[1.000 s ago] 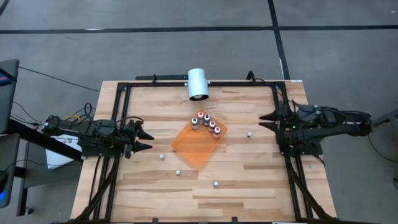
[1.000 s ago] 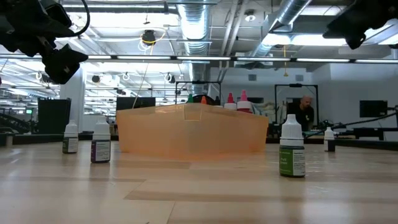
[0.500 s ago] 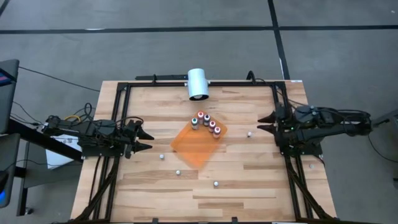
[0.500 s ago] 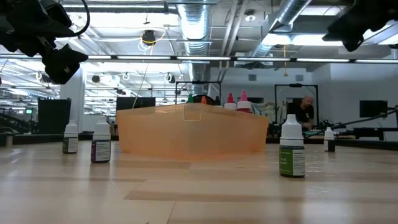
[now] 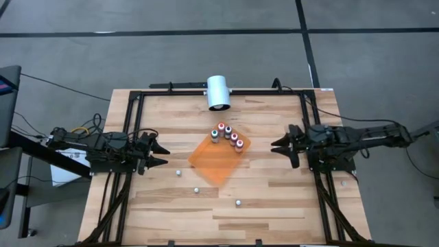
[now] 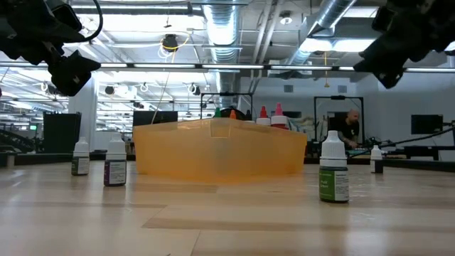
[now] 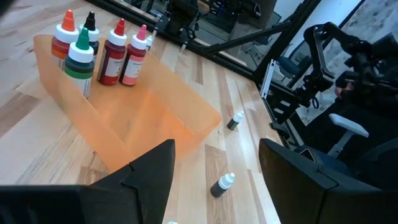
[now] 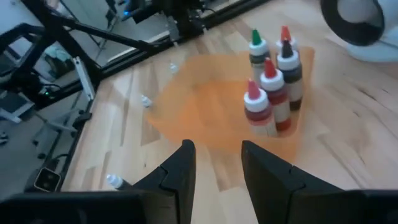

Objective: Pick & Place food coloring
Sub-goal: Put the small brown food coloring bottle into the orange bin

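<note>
Light wood-plank table (image 5: 274,192) with a black frame; in the low view, an open workshop with ceiling ducts and a person at the back. Five food coloring bottles (image 5: 227,135) stand clustered at the far corner of one orange tray (image 5: 216,159) mid-table, four more stand loose on the table, and one white cylinder (image 5: 218,92) lies at the far edge. Left gripper (image 5: 156,153) sits over the table's left side, jaws wide and empty; right gripper (image 5: 282,145) is over the right side, jaws parted narrower, empty.

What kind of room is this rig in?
Probably an open lab or workshop: bare ceiling ducts and strip lights, a person at monitors behind the table, and office chairs beside it.
</note>
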`<action>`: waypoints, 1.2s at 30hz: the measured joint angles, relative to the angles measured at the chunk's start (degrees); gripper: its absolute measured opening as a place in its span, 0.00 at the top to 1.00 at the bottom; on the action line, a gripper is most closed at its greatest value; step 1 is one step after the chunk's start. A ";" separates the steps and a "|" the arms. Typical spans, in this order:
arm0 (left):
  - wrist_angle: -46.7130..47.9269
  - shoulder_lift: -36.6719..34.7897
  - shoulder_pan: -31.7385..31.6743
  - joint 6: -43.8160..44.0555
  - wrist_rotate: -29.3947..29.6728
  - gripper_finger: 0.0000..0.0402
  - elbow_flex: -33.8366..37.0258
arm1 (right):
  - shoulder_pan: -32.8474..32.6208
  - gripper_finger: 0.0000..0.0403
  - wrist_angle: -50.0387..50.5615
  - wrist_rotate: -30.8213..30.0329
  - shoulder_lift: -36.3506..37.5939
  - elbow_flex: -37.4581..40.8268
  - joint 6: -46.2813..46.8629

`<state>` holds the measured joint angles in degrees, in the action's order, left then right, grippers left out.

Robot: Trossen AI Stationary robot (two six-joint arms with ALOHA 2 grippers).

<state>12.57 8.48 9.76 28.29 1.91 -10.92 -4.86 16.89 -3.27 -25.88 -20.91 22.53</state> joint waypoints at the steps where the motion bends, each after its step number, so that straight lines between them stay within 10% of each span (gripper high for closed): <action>1: -0.01 -0.01 0.00 0.00 0.00 0.44 0.00 | 0.06 0.71 0.07 -0.09 0.42 0.54 0.38; 15: -0.01 0.00 0.00 0.13 0.00 0.44 0.00 | -0.03 0.71 15.06 -4.47 6.61 1.84 16.33; 36: 0.01 -0.01 0.00 0.07 0.00 0.44 0.00 | 3.13 0.62 16.33 0.40 -2.23 -3.83 10.80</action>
<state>12.58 8.47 9.76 28.36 1.91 -10.92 -1.74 33.21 -2.87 -28.11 -24.75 33.33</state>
